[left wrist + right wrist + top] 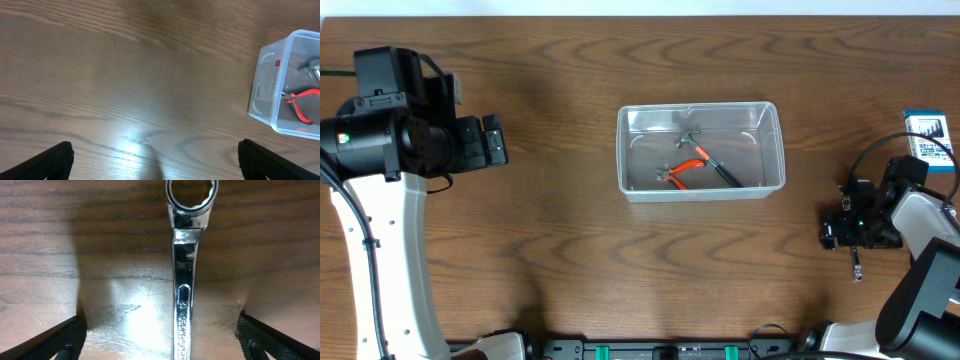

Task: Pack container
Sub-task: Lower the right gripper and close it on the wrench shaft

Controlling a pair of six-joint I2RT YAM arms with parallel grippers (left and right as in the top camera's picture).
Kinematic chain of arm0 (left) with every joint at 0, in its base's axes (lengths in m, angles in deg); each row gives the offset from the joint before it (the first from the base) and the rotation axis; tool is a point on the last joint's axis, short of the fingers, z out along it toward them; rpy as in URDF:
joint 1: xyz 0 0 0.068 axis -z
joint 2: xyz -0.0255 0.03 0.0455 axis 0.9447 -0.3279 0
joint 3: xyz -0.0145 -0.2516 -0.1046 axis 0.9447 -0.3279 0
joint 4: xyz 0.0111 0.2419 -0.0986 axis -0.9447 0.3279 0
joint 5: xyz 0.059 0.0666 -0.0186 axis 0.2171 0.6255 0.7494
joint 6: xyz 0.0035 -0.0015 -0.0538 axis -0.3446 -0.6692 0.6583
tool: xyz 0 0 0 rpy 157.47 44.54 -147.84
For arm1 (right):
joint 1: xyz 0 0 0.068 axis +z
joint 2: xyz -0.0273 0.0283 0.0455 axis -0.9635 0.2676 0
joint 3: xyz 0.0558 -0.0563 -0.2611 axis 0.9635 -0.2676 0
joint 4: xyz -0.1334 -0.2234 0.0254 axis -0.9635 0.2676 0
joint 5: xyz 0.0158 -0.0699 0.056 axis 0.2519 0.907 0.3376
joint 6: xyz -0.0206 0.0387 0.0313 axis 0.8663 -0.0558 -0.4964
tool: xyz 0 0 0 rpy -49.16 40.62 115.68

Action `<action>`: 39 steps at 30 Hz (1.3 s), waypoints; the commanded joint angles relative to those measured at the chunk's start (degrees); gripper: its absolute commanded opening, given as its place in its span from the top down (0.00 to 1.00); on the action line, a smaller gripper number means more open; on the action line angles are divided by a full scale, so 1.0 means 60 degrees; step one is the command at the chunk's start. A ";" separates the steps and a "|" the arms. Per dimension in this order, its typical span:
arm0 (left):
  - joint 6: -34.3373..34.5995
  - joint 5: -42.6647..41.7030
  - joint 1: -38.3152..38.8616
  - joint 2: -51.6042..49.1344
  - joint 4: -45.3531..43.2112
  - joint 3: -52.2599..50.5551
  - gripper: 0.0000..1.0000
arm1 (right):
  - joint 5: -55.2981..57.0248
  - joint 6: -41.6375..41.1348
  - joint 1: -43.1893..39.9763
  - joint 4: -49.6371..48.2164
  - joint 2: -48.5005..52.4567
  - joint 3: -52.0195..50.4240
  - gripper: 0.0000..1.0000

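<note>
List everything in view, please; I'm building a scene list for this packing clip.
clear plastic rectangular container: 1, see-through, table centre
red-handled pliers: 1, red and metal, inside the container
red-and-black-handled tool: 1, inside the container beside the pliers; type unclear
chrome ring-end wrench: 1, silver, flat on the table between the right gripper's fingers
blue and white box: 1, table's right edge
brown wooden table: 1, under everything
left gripper: 1, black, open, over bare wood left of the container
right gripper: 1, black, open, over the wrench
</note>
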 commanded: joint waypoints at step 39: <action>0.0004 0.0080 -0.0044 -0.0029 0.0033 0.0168 0.02 | 0.0135 -0.0007 -0.0095 -0.0189 0.0000 -0.0095 0.64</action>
